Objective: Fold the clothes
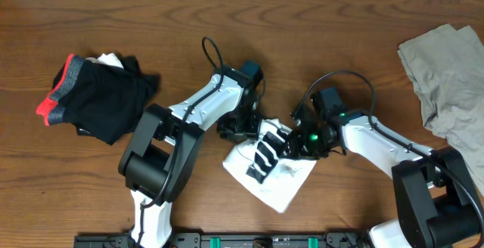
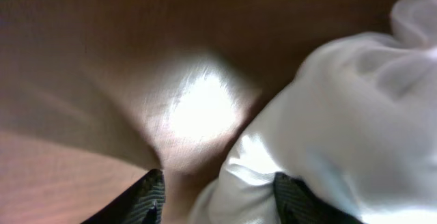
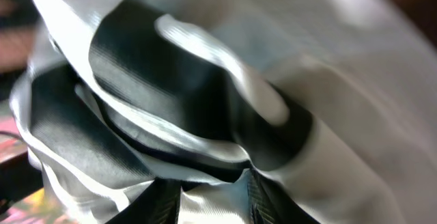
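Overhead: both pincers are meeting at the bunched white T-shirt (image 1: pixel 276 174), which is lying just off the tabletop's (image 1: pixel 227 21) centre, toward 6 o'clock.
Left pincer (image 1: pixel 240 131) is sitting at the shirt's 10 o'clock edge, its fingers (image 2: pixel 147 200) standing apart and released, with bare wood showing between them. Right pincer (image 1: pixel 296 146) is sitting at the 2 o'clock side with fabric lying between its fingers; whether it is clenching, I cannot tell. A black garment (image 1: pixel 98 97) is lying at 9 o'clock, an olive one (image 1: pixel 446 74) at 2 o'clock.
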Tool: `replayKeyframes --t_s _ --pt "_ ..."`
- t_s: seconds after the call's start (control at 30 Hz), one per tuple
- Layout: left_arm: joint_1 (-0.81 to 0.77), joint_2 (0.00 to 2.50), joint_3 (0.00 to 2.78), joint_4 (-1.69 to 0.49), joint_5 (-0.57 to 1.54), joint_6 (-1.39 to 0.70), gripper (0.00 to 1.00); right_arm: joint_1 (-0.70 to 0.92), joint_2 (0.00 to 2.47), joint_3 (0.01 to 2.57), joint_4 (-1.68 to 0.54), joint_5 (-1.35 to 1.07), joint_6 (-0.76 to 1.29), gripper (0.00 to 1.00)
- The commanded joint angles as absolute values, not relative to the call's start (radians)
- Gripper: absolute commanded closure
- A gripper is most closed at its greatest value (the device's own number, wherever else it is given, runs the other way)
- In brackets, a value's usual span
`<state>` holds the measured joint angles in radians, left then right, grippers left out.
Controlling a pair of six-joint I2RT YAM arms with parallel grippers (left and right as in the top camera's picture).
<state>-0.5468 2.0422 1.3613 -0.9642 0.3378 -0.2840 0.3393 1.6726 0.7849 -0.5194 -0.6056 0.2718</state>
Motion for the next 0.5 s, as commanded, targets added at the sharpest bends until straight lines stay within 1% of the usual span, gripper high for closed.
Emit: replayKeyframes --t_s 0.0,0.1,0.2,0.27,0.37,0.47 --pt "-0.559 2.082 1.345 -1.032 0.269 -0.262 0.51 0.290 1.701 0.801 -0.464 -0.314 0.201 0.67" --pt "-0.559 2.082 1.345 -1.083 0.170 -0.265 0.59 0.269 1.701 0.837 -0.446 -0.310 0.157 0.67" --pt "-0.558 2.082 1.345 -1.107 0.091 -0.319 0.60 0.262 1.701 0.875 -0.459 -0.299 0.123 0.67" --pt "-0.557 2.081 1.345 -1.110 0.088 -0.327 0.61 0.263 1.701 0.897 -0.483 -0.299 0.102 0.67" --pt "-0.554 2.071 1.345 -1.108 0.083 -0.327 0.65 0.263 1.699 0.939 -0.558 -0.298 0.066 0.66" --pt "-0.548 2.035 1.350 -1.098 0.030 -0.327 0.65 0.263 1.687 1.007 -0.661 -0.295 0.062 0.65"
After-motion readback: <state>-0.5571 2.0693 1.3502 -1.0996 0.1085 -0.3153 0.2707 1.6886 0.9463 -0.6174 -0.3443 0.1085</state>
